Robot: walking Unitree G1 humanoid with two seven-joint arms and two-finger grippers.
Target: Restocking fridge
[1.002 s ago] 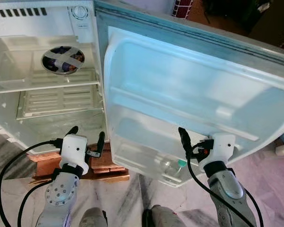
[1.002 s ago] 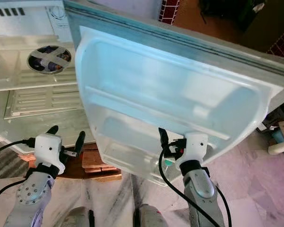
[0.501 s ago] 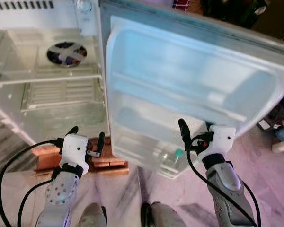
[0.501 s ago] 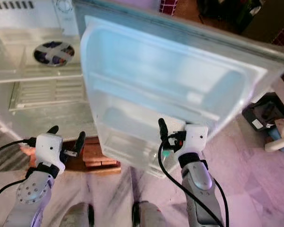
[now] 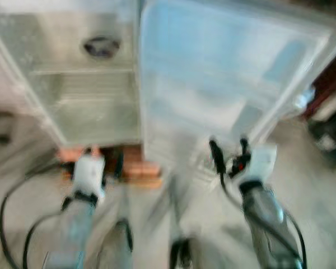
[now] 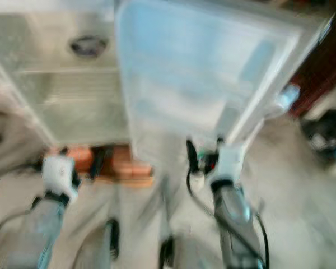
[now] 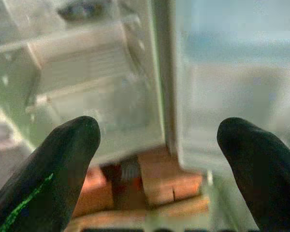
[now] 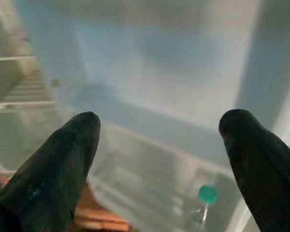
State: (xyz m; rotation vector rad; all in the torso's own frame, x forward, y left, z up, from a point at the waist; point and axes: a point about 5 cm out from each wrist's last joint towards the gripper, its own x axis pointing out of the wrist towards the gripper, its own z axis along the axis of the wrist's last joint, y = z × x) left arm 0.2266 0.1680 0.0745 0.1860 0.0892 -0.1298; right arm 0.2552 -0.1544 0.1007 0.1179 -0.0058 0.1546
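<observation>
Head views heavily motion-blurred. Small white fridge (image 5: 73, 84) stands open on the pale marble floor (image 5: 22, 168), raised on reddish-brown bricks (image 7: 164, 179) under its front edge. Its white plastic-lined door (image 5: 224, 73) is swung wide to the right of the cabinet, inner side facing the robot. Inside the cabinet a clear glass shelf (image 5: 84, 72) carries a dark round container (image 5: 101, 46) near the back; detail too blurred to tell. Low in the door's bottom rack sits a clear plastic bottle with a green cap (image 8: 207, 194), lying near the rack's outer end. Left end effector (image 7: 159, 159) is held in front of the cabinet's lower edge above the bricks, both black fingers (image 7: 63, 154) spread wide, holding nothing. Right end effector (image 8: 159, 154) faces the door's lower racks, fingers likewise spread wide and empty, the green-capped bottle just beyond and between the fingertips, not touched. Dark blurred objects (image 5: 327, 134) lie on the floor far right.
</observation>
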